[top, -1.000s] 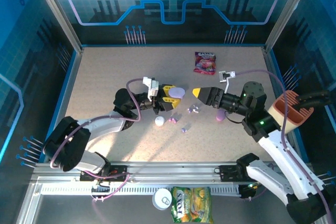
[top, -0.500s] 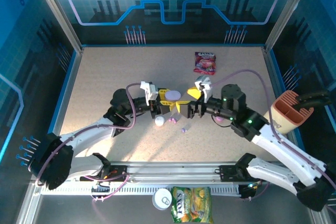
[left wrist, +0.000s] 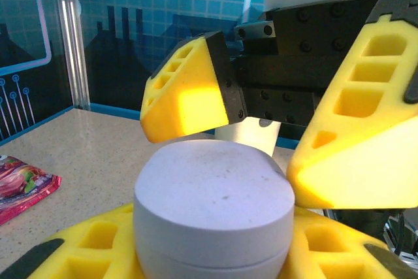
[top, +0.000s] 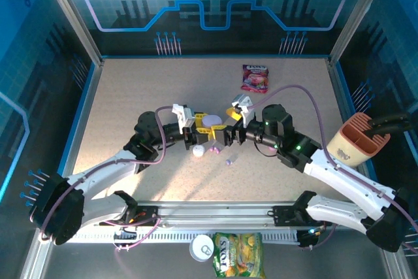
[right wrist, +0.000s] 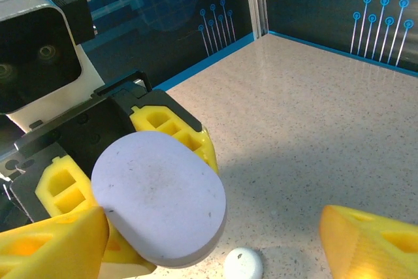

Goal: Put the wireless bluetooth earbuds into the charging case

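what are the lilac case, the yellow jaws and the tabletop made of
The case looks like matte plastic: smooth, dull lilac with faint scuffs and a seam line. The jaws look like yellow matte plastic or rubber, cut with hollow pockets; I can't tell which. The tabletop is speckled beige with a slight sheen, perhaps stone-look laminate.

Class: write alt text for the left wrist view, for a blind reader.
A closed lilac case sits gripped in the left hand, while the right hand hangs open over it. A red snack packet lies on the table at left.
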{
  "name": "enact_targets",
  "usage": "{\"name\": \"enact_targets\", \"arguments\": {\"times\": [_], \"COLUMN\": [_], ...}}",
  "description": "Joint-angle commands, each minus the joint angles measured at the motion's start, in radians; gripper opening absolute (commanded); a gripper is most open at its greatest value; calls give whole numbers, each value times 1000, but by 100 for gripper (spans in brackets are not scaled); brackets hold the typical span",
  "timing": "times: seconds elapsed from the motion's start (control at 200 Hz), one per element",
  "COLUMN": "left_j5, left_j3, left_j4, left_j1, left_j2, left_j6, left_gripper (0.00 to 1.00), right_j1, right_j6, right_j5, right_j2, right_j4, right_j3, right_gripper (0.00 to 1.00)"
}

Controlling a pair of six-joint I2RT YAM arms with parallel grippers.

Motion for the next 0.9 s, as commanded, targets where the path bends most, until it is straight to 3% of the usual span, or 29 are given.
{"name": "enact_targets", "arguments": {"times": [0.0, 0.51, 0.76, 0.895], "left_j5": [98, 150, 90, 44], "left_j3": [-16, -28, -56, -79], "left_j4": [48, 151, 151, 158], "left_j1": [-10, -10, -7, -4], "left_j2": [-17, 35, 13, -7], "left_j6": [16, -74, -89, -83], "left_gripper": [37, 37, 38, 38], "right_j1": [-16, -67, -82, -113], "right_j6": [8, 73, 92, 186], "right_j5": [70, 55, -97, -32], "right_j2": [-19, -46, -147, -230], "right_j4": [31, 11, 80, 53], "right_j3": [13, 51, -37, -111], "right_gripper": [83, 81, 83, 83]}}
